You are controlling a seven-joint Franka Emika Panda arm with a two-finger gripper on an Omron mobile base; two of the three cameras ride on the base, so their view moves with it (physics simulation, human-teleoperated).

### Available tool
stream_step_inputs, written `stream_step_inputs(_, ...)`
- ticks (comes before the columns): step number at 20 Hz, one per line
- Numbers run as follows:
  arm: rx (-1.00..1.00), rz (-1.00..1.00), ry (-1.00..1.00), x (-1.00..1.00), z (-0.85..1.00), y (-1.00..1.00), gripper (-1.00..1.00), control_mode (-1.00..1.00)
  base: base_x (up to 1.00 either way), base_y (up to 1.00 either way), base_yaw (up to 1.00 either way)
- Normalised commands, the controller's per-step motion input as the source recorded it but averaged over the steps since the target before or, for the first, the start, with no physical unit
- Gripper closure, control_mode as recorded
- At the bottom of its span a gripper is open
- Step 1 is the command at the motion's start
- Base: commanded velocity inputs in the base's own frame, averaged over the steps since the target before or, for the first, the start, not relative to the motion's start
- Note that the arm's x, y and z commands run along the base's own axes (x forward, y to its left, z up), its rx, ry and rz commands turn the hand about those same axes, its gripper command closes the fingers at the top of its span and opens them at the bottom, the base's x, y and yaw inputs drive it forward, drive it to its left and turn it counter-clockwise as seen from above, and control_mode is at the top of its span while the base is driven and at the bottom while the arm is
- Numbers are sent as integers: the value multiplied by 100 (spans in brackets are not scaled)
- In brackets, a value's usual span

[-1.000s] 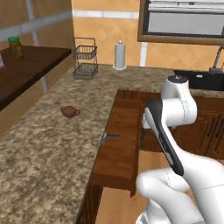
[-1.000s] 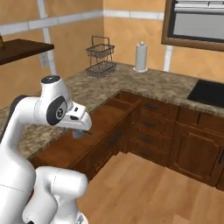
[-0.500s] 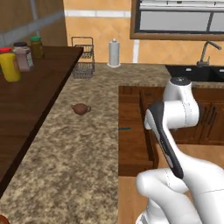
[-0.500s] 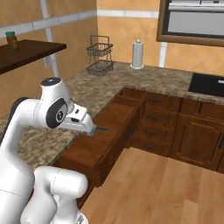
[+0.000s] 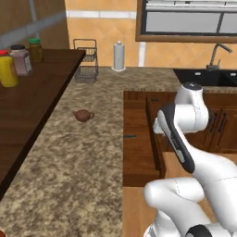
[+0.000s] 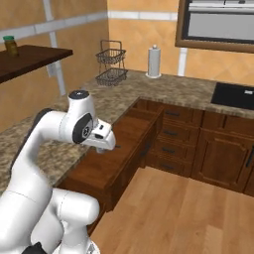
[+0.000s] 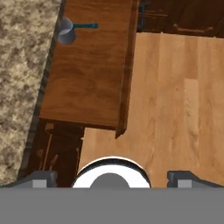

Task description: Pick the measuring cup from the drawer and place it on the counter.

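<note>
— The claw [image 7: 112, 175]: how does it stand?
— Its two dark finger tips [image 7: 39, 178] sit far apart at the bottom corners of the hand view, so the jaws are spread wide with nothing between them. It looks down on the pulled-out drawer and the pale plank floor [image 7: 175, 96]. In the right base view the claw [image 6: 105, 145] hangs off the white arm, left of centre, above the drawer.
— And the small grey metal measuring cup [image 7: 66, 33]?
— It is at the upper left of the hand view, inside the wide reddish-brown wooden drawer [image 7: 92, 78], close to the drawer's left wall, its thin teal handle pointing to the right of the frame. In the left base view only the handle [image 5: 130, 136] can be made out, at the centre, by the drawer's left edge.
— What borders the drawer?
— The speckled brown-beige granite counter [image 5: 88, 152]. On it, in the left base view, a small brown round teapot [image 5: 83, 115] sits left of centre, well apart from the drawer, and a black wire basket [image 5: 86, 65] and a white paper-towel roll [image 5: 119, 56] stand at the top by the wall.
</note>
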Motion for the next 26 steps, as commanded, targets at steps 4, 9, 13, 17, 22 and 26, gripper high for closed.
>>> stream_step_inputs(4,9,2,23,100,-57,-62,-100,-100,0,0,0)
stream_step_inputs(9,-2,0,16,100,-63,-9,-100,-100,0,0,0)
stream_step_inputs(13,-2,0,1,94,-60,-4,-100,-100,0,0,0)
stream_step_inputs(17,0,0,0,58,-61,-21,-100,-100,0,0,0)
stream_step_inputs(22,-2,0,0,54,-60,-4,-100,-100,0,0,0)
stream_step_inputs(26,-1,0,0,48,-58,-1,-100,-100,0,0,0)
